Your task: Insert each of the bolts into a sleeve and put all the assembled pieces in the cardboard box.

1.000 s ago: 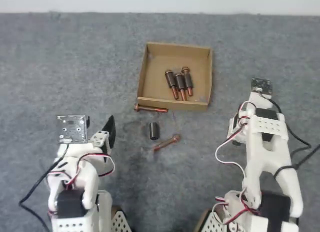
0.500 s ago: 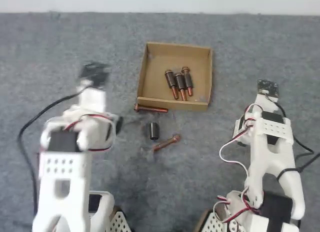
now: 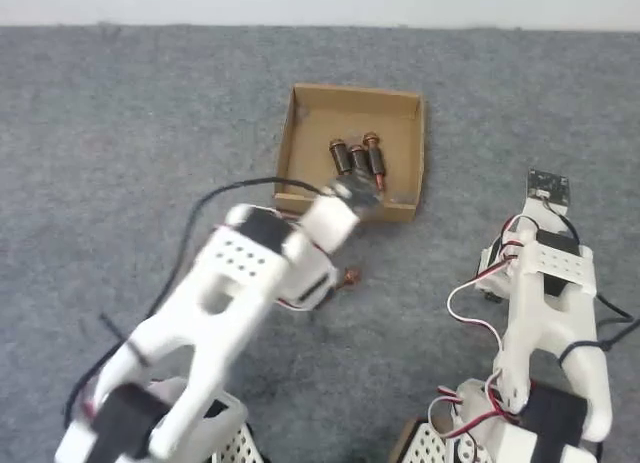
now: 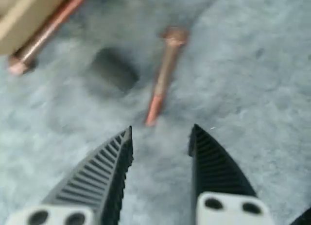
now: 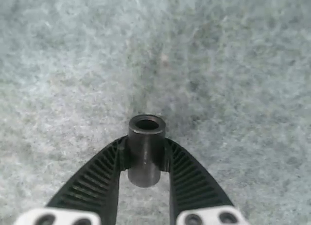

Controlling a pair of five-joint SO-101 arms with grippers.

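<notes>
Seemingly upright sleeve (image 5: 146, 157) in right claw (image 5: 145, 148)

Coppery metal bolt (image 4: 164, 75), matt dark sleeve (image 5: 146, 152), seemingly fuzzy carpet (image 5: 233, 64).

Quick tally from my seat: I counted one cardboard box (image 3: 286, 148), and three assembled pieces were in it: left assembly (image 3: 342, 159), middle assembly (image 3: 360, 164), right assembly (image 3: 376, 155). Two loose bolts were out on the carpet (image 4: 252, 64), the box-side bolt (image 4: 46, 33) and the middle bolt (image 4: 165, 74). Sleeves came to two as well, the lying sleeve (image 4: 114, 69) on the carpet and the held sleeve (image 5: 146, 159) pinched in the right gripper (image 5: 145, 146). That made five bolts and five sleeves all told, plus two arms, left arm (image 3: 235, 283) and right arm (image 3: 545, 283).
</notes>
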